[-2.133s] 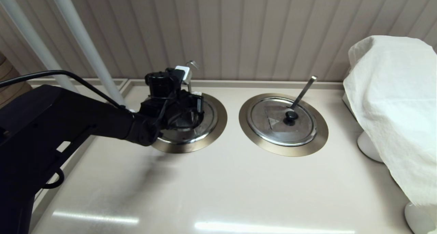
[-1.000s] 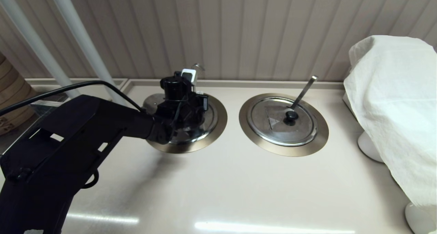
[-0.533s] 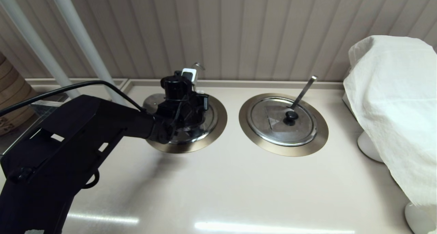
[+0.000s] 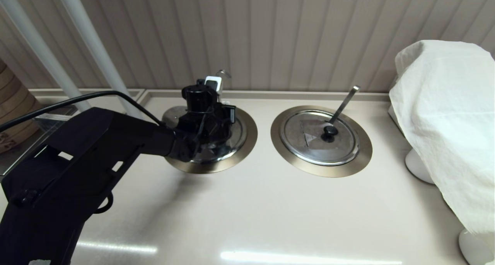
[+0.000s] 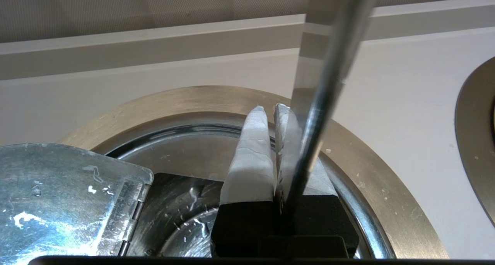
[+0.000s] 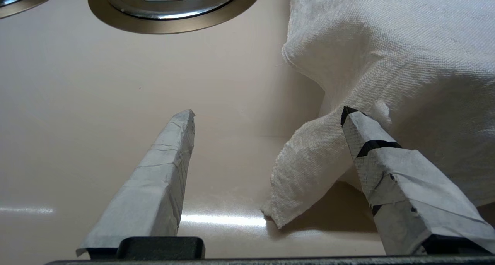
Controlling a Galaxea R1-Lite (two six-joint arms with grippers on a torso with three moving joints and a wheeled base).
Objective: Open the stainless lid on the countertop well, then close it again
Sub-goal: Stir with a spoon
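Note:
My left gripper (image 4: 210,127) hangs over the left countertop well (image 4: 247,151), whose wide bronze-steel ring (image 5: 162,100) surrounds the stainless lid (image 4: 236,135). In the left wrist view the gripper (image 5: 270,109) is shut, its taped fingers almost touching, with a thin rod held between them. The thin hook-tipped rod (image 5: 328,64) crosses in front of one finger. A shiny hinged flap (image 5: 65,203) of the lid stands raised beside a dark opening. The lid's black knob is hidden. My right gripper (image 6: 267,114) is open above the bare counter, out of the head view.
The twin lid (image 4: 319,137) with a black knob and flat straight handle (image 4: 344,102) sits in the right ring. A white cloth (image 4: 444,122) covers something at the right edge, and its corner hangs near the right gripper's finger (image 6: 386,168). A panelled wall backs the counter.
Since two seconds ago the left arm has swung to the right and further over the left well. Over the last half second nothing visibly moves.

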